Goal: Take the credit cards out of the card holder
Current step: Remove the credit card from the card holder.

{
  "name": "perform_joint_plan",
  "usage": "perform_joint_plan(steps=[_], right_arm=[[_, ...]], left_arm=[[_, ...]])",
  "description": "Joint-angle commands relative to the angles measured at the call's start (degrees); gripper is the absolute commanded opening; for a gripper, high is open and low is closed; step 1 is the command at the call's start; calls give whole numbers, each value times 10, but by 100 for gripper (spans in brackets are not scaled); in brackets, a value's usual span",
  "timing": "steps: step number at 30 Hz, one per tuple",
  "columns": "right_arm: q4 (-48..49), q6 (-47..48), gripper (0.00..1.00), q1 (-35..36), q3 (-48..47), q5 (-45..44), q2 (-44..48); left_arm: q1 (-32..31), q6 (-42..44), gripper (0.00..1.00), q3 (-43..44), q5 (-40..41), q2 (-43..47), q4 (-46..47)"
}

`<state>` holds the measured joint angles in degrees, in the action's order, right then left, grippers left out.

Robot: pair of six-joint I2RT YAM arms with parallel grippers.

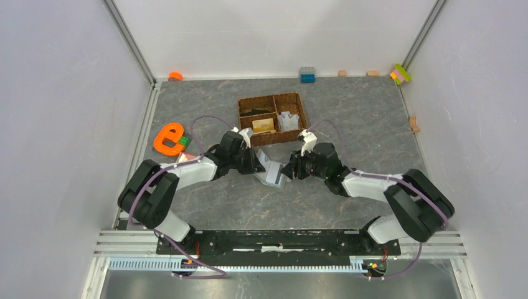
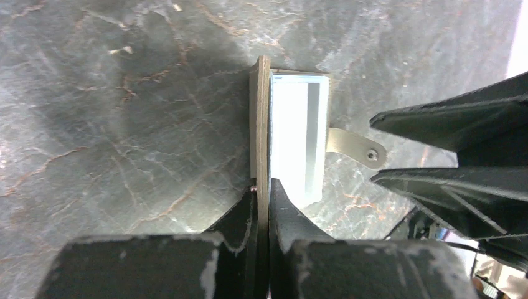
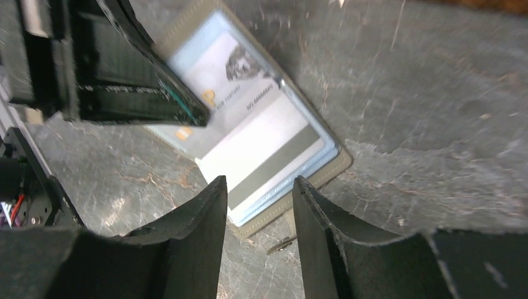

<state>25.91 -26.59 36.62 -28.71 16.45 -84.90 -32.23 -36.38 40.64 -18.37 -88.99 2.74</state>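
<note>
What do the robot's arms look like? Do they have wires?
Two matching arms: the left arm and right arm have white links and chunky black joints. A thin purple cable loops along each. The fingers are black, wedge-shaped and scuffed whitish at the edges.

Grey marbled table (image 1: 373, 124) carries a brown basket (image 1: 269, 97), orange letter (image 1: 160, 142) and blue block (image 1: 307, 78).
</note>
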Motion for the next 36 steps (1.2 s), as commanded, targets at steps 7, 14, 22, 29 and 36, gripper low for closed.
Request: perform_joint_plan(steps=[7,14,22,29,36], right_arm=[[104,-11,45,-2,31,67,60],[155,-55,47,-8,36,108,22],[223,-107,51,-34,66,140,13],[337,-165,46,-44,91,190,3],[419,-212,37,-44,104,218,-8]], left_arm=[[3,-59,2,-61,-128,57,197],[3,-131,2,-108,-192,65,367],[3,-153,2,-135,-200,88,435],[3,-215,2,-129,-253,21,534],[3,-253,2,-125,-278,-19,596]])
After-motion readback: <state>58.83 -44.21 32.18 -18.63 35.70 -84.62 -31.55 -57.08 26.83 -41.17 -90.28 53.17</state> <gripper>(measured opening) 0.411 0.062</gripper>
